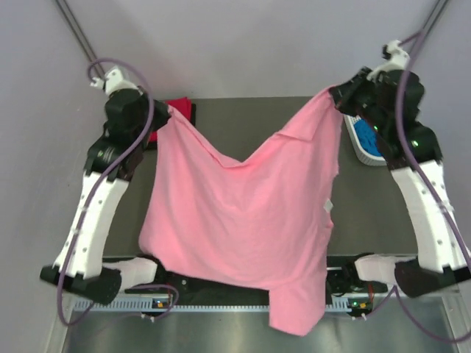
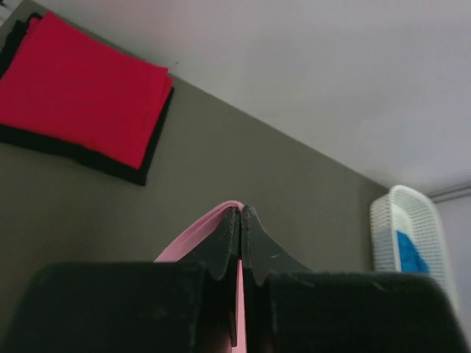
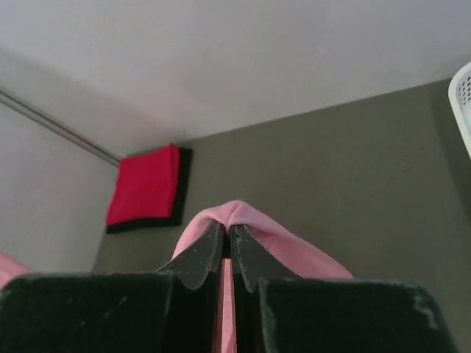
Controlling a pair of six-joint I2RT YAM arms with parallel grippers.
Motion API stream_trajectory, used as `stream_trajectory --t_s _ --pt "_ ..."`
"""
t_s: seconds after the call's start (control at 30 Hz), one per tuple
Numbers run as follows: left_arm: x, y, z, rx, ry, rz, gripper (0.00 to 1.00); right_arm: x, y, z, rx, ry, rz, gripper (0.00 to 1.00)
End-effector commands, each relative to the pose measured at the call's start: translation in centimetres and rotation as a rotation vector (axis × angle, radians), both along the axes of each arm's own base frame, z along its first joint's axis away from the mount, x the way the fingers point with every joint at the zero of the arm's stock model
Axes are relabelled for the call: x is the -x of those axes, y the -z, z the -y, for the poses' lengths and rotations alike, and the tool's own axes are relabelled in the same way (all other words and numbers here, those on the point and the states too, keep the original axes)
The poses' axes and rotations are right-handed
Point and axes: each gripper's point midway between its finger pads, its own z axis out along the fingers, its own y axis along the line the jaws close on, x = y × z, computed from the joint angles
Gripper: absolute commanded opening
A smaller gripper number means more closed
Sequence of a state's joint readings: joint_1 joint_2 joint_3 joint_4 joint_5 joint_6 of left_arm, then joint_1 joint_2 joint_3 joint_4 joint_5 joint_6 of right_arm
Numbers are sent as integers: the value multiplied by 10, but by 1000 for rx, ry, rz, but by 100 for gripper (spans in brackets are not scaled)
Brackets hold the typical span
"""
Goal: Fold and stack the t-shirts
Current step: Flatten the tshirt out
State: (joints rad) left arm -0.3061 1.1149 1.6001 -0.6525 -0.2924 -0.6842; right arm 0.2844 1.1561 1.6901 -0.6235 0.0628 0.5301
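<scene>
The pink t-shirt (image 1: 243,213) hangs spread between both arms above the table, its lower end draping past the near edge. My left gripper (image 1: 168,112) is shut on its upper left corner, pink cloth (image 2: 195,235) pinched between the jaws (image 2: 241,213). My right gripper (image 1: 335,94) is shut on the upper right corner, cloth (image 3: 294,250) bulging over the fingertips (image 3: 227,226). A folded red t-shirt (image 2: 73,84) lies on a folded black t-shirt (image 2: 88,158) at the table's far left. A blue t-shirt (image 2: 409,256) lies in the basket.
A white lattice basket (image 1: 362,143) stands at the far right of the dark table (image 1: 243,118). Grey walls close in behind and at both sides. The red and black stack (image 1: 180,110) sits just behind the left gripper.
</scene>
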Motion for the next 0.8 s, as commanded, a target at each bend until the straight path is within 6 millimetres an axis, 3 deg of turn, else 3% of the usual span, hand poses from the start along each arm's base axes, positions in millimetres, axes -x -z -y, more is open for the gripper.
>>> stream_trajectory --t_s 0.0,0.03,0.07,0.1,0.13,0.2,0.23,0.33,0.37,0.4,0.47,0.5,0.57,0.6,0.67,0.7,0.77 --pt "-56 -20 -14 -73 -96 77 0 -37 -47 -1 111 2 182 0" --pt "-68 -20 -22 -69 -107 73 0 -42 -65 0 119 11 219 0" --pt "-77 -22 -26 -61 -114 74 0 -51 -68 -1 134 17 220 0" --pt "-91 -22 -30 -53 -121 71 0 -75 -58 -3 163 24 188 0" --pt "-98 -27 -44 -32 -148 89 0 -73 -79 0 157 34 223 0" --pt "-105 -35 -57 -14 -152 113 0 -90 -78 -2 161 35 210 0" --pt "-107 -43 -58 -18 -139 143 0 -87 -92 -1 156 34 238 0" --pt "-97 -57 -54 -79 -77 188 0 -82 -99 -2 166 18 262 0" --pt "-87 -63 -50 -91 -51 206 0 -71 -106 0 165 20 278 0" --pt "-82 -66 -50 -104 -43 212 0 -69 -100 2 168 22 263 0" --pt "-71 -58 -48 -127 -26 188 0 -56 -101 5 160 23 268 0" --pt "-54 -66 -49 -127 -24 211 0 -36 -111 7 144 15 295 0" --pt "-26 -69 -50 -118 -26 223 0 -22 -104 8 128 -1 279 0" --pt "-15 -71 -51 -110 -33 232 0 0 -104 11 117 -8 284 0" --pt "6 -75 -52 -74 -41 255 0 23 -104 15 76 -11 284 0" --pt "32 -91 -53 -56 -44 313 0 54 -115 22 53 -10 322 0" --pt "57 -103 -51 -14 -31 363 0 78 -107 22 13 -39 311 0"
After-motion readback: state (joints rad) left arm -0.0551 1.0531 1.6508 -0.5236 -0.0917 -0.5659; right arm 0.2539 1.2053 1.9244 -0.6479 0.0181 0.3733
